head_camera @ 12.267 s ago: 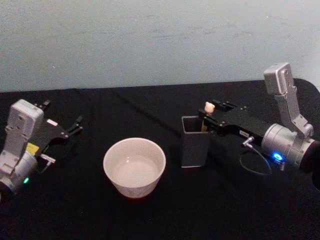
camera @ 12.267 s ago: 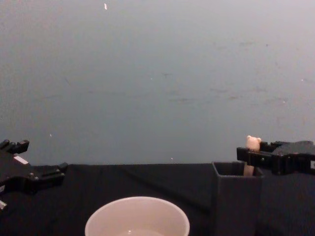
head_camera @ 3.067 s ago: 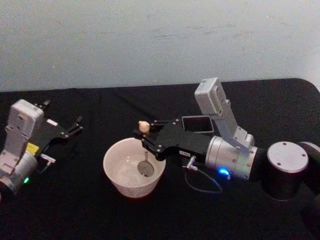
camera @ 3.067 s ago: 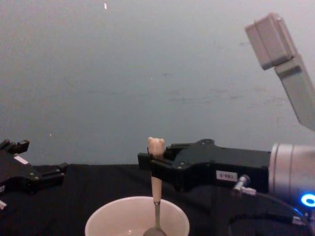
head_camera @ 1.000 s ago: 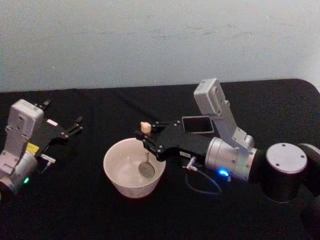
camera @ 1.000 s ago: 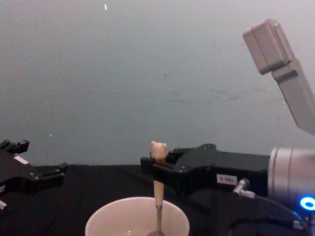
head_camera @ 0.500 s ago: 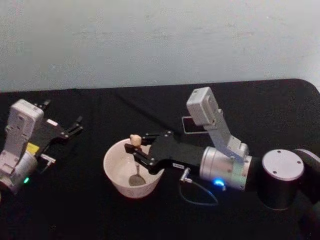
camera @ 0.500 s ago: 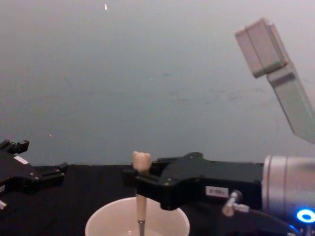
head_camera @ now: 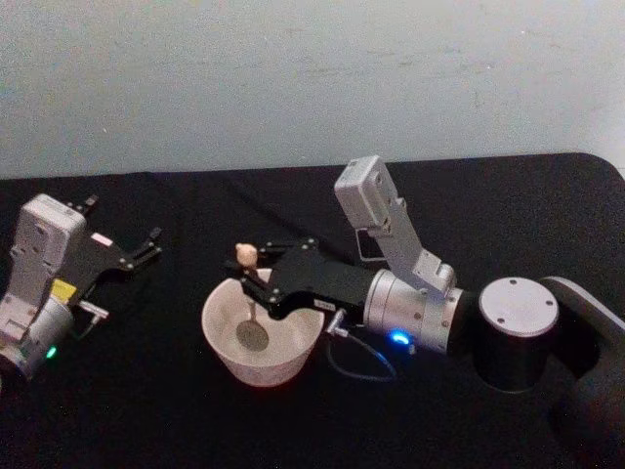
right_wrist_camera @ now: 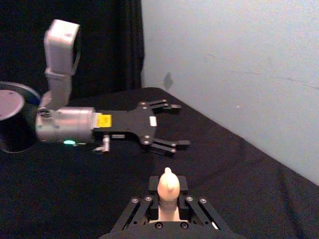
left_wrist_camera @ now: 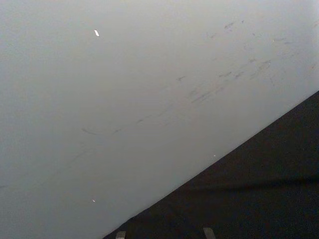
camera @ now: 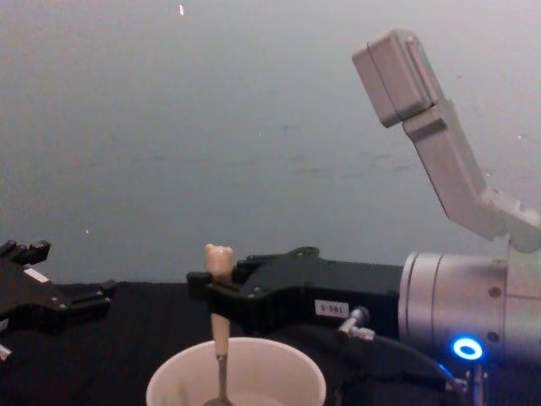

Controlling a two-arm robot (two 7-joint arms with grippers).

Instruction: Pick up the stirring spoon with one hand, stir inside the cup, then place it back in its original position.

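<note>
Stir with right gripper point(head_camera: 251, 288) jaws clamped on spoon point(head_camera: 252, 311), upright inside cup point(head_camera: 232, 365); sweep gently round floor, clear of rim. Leave left gripper point(head_camera: 124, 221) parked far left, jaws spread.

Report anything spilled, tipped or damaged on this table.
Nothing stands out. The cup stands upright on the black cloth, with no spill visible around it. The spoon stands near-upright with its bowl inside the cup, clamped at the handle by the right gripper. The left gripper sits open, off to the left.
</note>
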